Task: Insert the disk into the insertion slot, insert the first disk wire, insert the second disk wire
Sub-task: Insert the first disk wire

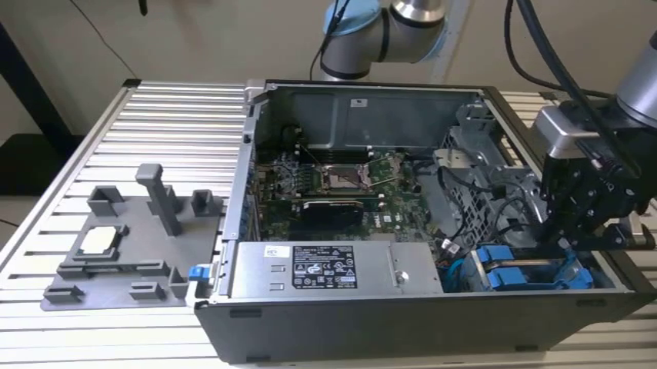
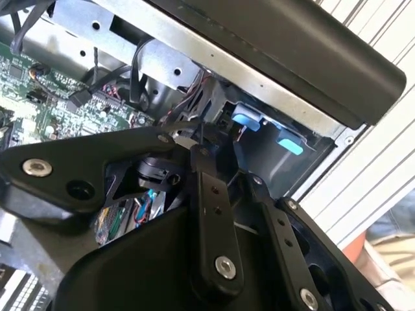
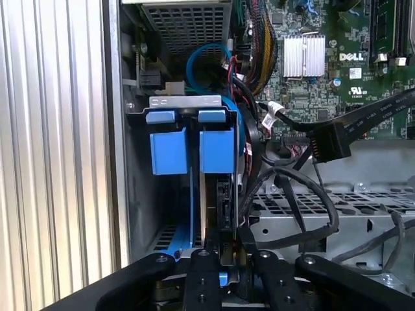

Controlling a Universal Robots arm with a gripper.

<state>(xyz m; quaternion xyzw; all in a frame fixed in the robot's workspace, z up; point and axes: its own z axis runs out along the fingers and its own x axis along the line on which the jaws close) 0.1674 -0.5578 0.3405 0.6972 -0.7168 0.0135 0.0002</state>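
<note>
**Gripper at the drive cage of an open computer case**

The black two-fingered gripper [image 3: 225, 249] hangs over the corner of the dark grey, open-topped computer case [image 1: 339, 323] at the exterior view's right. Its fingers [image 3: 206, 259] are drawn close together and clamp the upper edge of the disk [image 3: 220, 194], a thin drive standing on edge in a bright blue plastic carrier. The disk sits partly down in the insertion slot [image 3: 217, 102], a narrow bay of the grey sheet-metal cage. Just beside it, on the side towards the case wall, stands a second blue-framed drive [image 3: 168, 150]. The green motherboard [image 1: 339, 184] lies on the disk's other side. A loose black flat-cable connector [image 3: 329, 144] hangs near the cage, apart from the disk. The case rests on a ribbed aluminium table [image 1: 175, 131]. A grey plastic fixture tray [image 1: 113, 261] lies well apart, at the exterior view's left.
</note>
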